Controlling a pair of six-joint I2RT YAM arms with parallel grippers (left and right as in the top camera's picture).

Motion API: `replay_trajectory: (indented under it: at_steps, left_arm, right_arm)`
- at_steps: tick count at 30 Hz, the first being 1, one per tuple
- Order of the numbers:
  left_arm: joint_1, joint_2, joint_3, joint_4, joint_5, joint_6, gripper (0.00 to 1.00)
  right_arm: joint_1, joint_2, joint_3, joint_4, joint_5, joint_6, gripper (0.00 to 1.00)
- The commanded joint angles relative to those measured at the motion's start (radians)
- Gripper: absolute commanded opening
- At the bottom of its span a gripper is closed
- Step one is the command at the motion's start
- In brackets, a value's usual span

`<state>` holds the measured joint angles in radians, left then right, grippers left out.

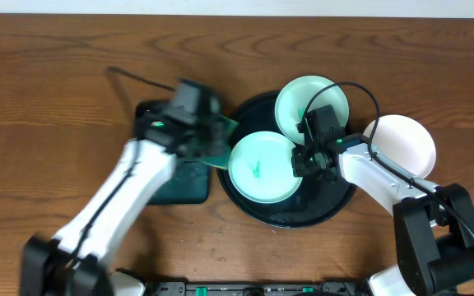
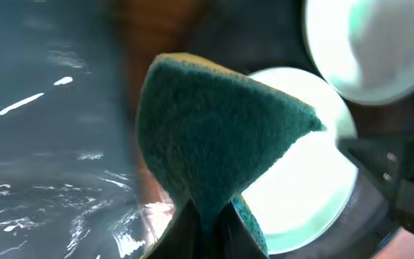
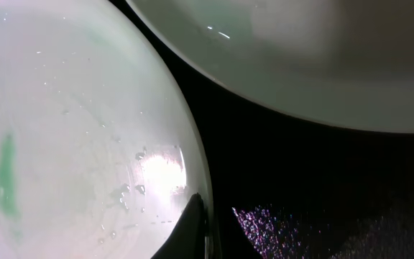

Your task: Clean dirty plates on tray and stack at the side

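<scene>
Wooden table point(image 1: 56, 66) bears black tray point(image 1: 303, 215), green tray point(image 1: 186, 185), 1 white plate point(image 1: 406, 148).

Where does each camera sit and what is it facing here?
Overhead: above the table, facing down on tray, three plates, both arms.
Left wrist: behind the left gripper, past its pinched sponge toward the front smeared plate.
Right wrist: behind the right gripper, close on the front smeared plate's rim; fingertips show.
Shared: all three show the front smeared plate.

Black tray point(image 1: 323, 204) holds a smeared plate point(image 1: 257, 168) and another smeared plate point(image 1: 301, 103) behind; right tool point(image 1: 300, 156) at the front plate's right rim, left tool point(image 1: 214, 141) with green sponge point(image 1: 225, 130) opposite
</scene>
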<state>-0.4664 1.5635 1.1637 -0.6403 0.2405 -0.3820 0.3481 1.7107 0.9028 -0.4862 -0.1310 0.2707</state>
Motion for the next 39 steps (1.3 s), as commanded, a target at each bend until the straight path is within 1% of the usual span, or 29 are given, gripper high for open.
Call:
replay_trajectory:
  at_steps: [1, 4, 7, 11, 13, 17, 19, 21, 23, 26, 28, 30, 32, 35, 37, 39]
  left_arm:
    - [-0.090, 0.107, 0.003, 0.060, 0.068, -0.096, 0.07]
    - [-0.155, 0.207, 0.003, 0.161, 0.112, -0.140, 0.07]
    - [-0.192, 0.290, 0.003, 0.232, 0.117, -0.182, 0.07]
    - [-0.196, 0.351, 0.003, 0.253, 0.099, -0.171, 0.07]
    - [-0.191, 0.368, 0.003, 0.218, 0.003, -0.146, 0.07]
    - [-0.190, 0.377, 0.003, 0.058, -0.369, -0.146, 0.07]
    - [-0.188, 0.376, 0.008, 0.004, -0.488, -0.137, 0.07]
    - [-0.185, 0.376, 0.019, -0.031, -0.560, -0.106, 0.07]
    - [-0.181, 0.376, 0.025, -0.041, -0.601, -0.093, 0.07]
    - [-0.178, 0.376, 0.026, -0.032, -0.596, -0.083, 0.07]
    - [-0.178, 0.376, 0.026, -0.009, -0.550, -0.084, 0.07]
    - [-0.178, 0.378, 0.026, 0.037, -0.398, -0.083, 0.07]
    - [-0.179, 0.378, 0.023, 0.101, -0.172, -0.083, 0.07]
    - [-0.186, 0.378, 0.016, 0.248, 0.205, -0.090, 0.07]
    - [-0.199, 0.378, 0.016, 0.314, 0.310, -0.090, 0.07]
    - [-0.211, 0.378, 0.016, 0.337, 0.343, -0.090, 0.07]
  right_arm:
    - [0.016, 0.026, -0.009, -0.030, -0.009, 0.002, 0.01]
    - [0.016, 0.026, -0.009, -0.035, -0.009, 0.002, 0.01]
    - [0.016, 0.026, -0.009, -0.041, -0.009, 0.002, 0.01]
    - [0.017, 0.026, -0.009, -0.045, -0.009, 0.002, 0.01]
    - [0.019, 0.026, -0.009, -0.045, -0.009, 0.002, 0.01]
    - [0.020, 0.026, -0.009, -0.049, -0.009, 0.002, 0.01]
    - [0.020, 0.026, -0.009, -0.052, -0.009, 0.002, 0.01]
    - [0.020, 0.026, -0.009, -0.052, -0.009, 0.002, 0.01]
    - [0.020, 0.026, -0.009, -0.051, -0.009, 0.002, 0.01]
    - [0.020, 0.026, -0.009, -0.053, -0.009, 0.002, 0.01]
    - [0.020, 0.026, -0.009, -0.056, -0.009, 0.002, 0.01]
    - [0.020, 0.026, -0.009, -0.056, -0.009, 0.002, 0.01]
    - [0.020, 0.026, -0.009, -0.055, -0.009, 0.002, 0.01]
    - [0.020, 0.026, -0.009, -0.056, -0.009, 0.002, 0.01]
    - [0.020, 0.026, -0.009, -0.056, -0.009, 0.002, 0.01]
    - [0.020, 0.026, -0.009, -0.056, -0.009, 0.002, 0.01]
